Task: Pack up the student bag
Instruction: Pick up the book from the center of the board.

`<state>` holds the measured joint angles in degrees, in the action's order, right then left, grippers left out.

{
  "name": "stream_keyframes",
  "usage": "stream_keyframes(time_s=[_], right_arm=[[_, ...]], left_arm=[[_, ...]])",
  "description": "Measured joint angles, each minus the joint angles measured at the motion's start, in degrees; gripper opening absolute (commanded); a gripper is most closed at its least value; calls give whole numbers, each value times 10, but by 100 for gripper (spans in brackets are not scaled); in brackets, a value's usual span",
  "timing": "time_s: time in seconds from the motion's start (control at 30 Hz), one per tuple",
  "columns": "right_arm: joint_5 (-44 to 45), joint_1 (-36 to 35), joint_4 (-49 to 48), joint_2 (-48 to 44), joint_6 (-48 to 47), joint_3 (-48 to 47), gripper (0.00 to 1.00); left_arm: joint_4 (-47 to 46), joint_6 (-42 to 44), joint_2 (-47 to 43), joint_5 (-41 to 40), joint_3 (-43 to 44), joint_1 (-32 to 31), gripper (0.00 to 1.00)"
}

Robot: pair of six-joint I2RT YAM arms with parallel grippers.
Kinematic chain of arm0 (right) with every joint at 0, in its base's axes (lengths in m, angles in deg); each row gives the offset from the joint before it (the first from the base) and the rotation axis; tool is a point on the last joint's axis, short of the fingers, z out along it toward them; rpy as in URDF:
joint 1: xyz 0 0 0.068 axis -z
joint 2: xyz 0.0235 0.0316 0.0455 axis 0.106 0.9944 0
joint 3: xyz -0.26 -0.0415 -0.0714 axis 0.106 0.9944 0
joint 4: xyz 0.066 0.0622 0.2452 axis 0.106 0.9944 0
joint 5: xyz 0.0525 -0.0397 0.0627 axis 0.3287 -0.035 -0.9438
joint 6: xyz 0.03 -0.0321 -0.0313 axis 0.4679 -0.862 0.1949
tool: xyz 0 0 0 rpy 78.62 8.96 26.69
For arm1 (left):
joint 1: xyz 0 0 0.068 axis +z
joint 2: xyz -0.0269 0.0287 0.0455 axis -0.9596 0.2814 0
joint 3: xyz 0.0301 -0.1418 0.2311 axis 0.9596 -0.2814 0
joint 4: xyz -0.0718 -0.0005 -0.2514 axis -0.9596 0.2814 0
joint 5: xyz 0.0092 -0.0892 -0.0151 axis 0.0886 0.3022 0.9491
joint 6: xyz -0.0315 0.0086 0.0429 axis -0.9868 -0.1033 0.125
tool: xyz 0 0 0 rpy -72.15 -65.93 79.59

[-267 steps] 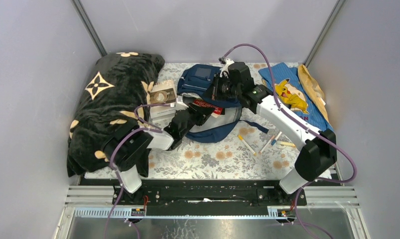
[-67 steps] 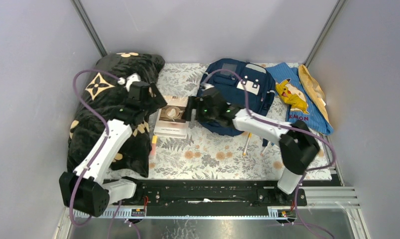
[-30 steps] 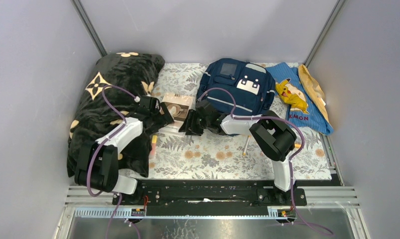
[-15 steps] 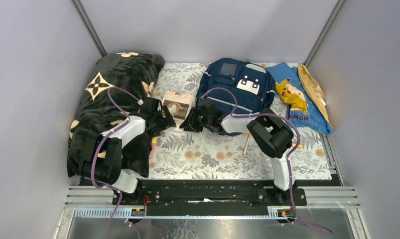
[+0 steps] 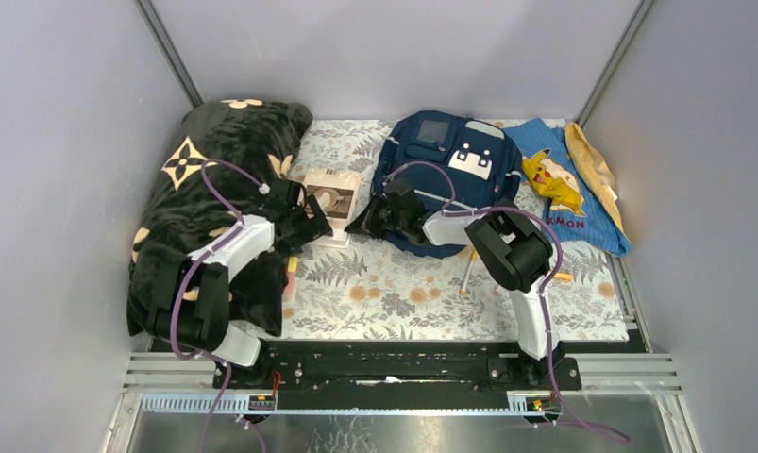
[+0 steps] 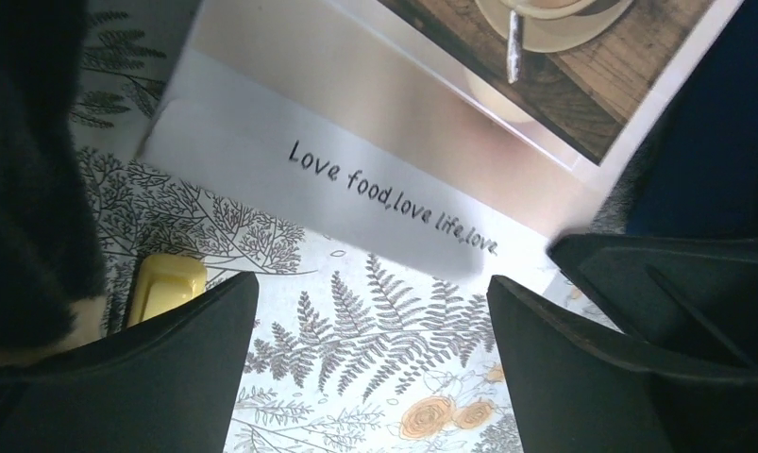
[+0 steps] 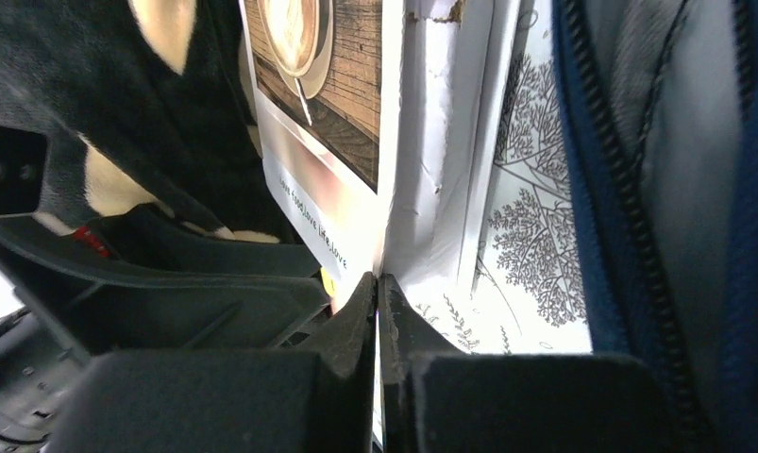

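**Ana:** What is new?

**Ben:** Both arms have come in close to the book point(image 5: 329, 192). It has slid up a bit, nearer the student bag point(image 5: 446, 165).

**Ana:** And the pincers?

**Ben:** The left pincer point(image 6: 370, 283) is wide. The right pincer point(image 7: 377, 281) seems to pinch the book's edge.

**Ana:** Where is the bag?

**Ben:** Upper middle of the table point(image 5: 403, 293). It is dark blue with a pale stripe and a white patch. The book is still outside, so packing is not done.

Even, soft overhead light; wrist views blurred up close.
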<state>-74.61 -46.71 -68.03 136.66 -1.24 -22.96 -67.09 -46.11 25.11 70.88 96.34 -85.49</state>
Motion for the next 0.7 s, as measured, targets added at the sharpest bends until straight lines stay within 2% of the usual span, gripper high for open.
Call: stream_keyframes(time_s=[0.33,0.7], right_arm=[[1,17,0,-26,-6,0,0],[-15,17,87,-148,-106,33,0]], left_arm=[[43,-1,-119,-26,77,1,99],[54,-1,-104,-16,91,8,99]])
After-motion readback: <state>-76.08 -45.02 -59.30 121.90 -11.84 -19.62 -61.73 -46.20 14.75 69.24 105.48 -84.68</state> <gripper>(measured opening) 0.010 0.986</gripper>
